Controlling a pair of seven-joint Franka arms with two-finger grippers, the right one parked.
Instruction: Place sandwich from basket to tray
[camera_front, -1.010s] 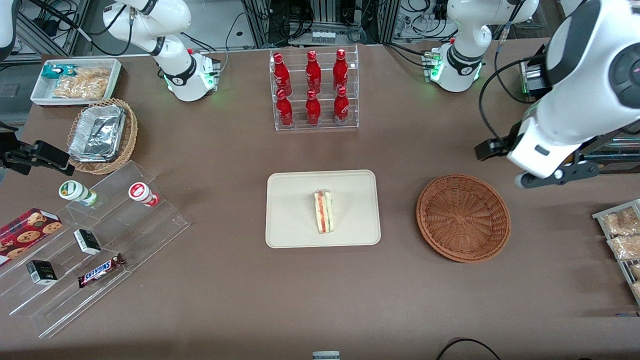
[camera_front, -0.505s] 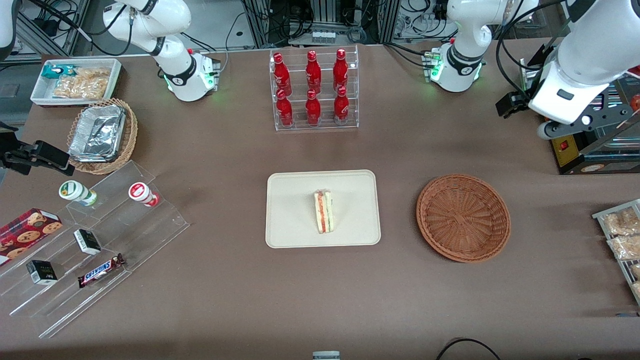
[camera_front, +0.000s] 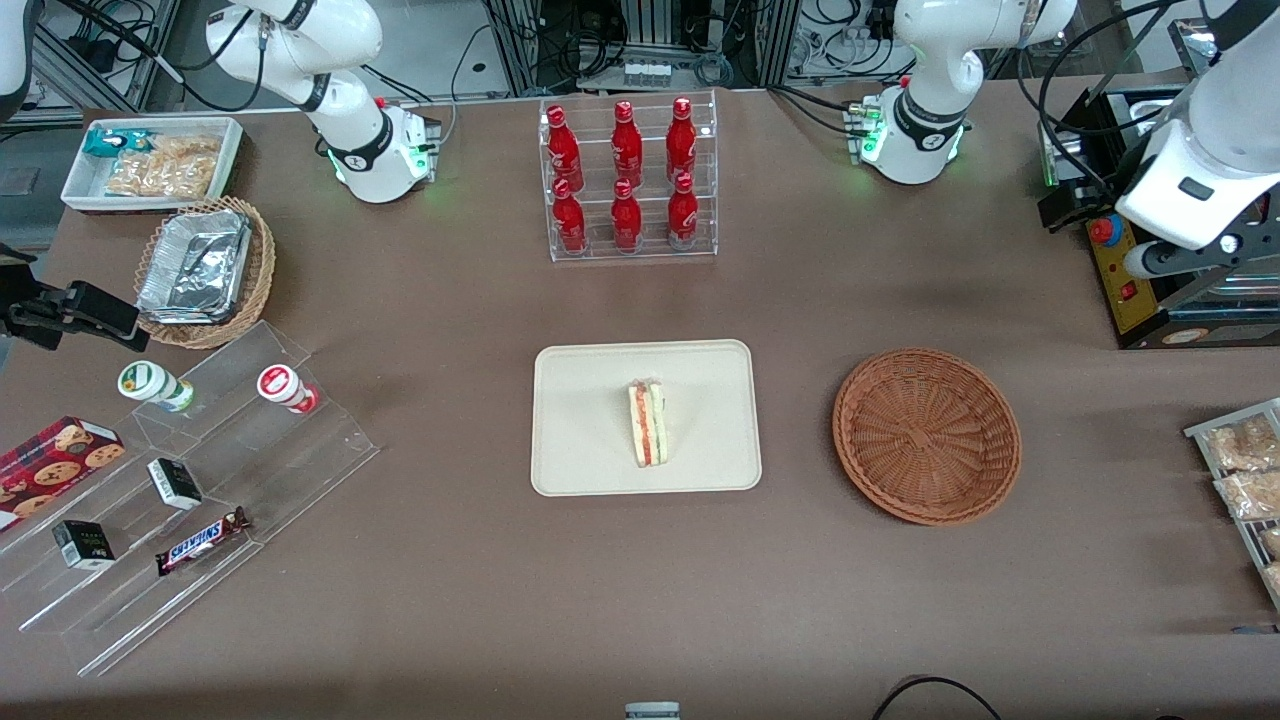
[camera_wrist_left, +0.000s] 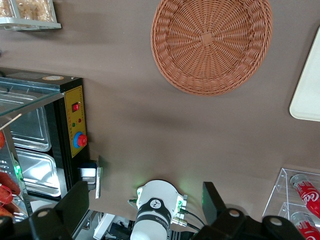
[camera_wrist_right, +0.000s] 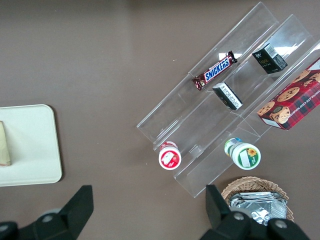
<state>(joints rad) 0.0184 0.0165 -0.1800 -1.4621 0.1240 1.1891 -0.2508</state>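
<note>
The sandwich (camera_front: 648, 422) lies on its side near the middle of the tray (camera_front: 580, 460), its red and green filling edge showing, and a sliver of it shows at the tray's edge in the right wrist view (camera_wrist_right: 4, 145). The tray sits on the brown bench (camera_front: 450, 600), nearer the front camera than the clear rack of red bottles (camera_front: 627, 175). Beside the tray, toward the working arm's end of the bench, rests the round brown basket (camera_front: 927, 436), with nothing in it (camera_wrist_left: 211, 45). The end effector (camera_wrist_left: 145, 205) hangs high above the bench, well apart from the basket and over the working arm's end, near a black box with a red button (camera_front: 1110, 250). Its two fingers (camera_wrist_left: 75, 200) stand wide apart and hold nothing.
</note>
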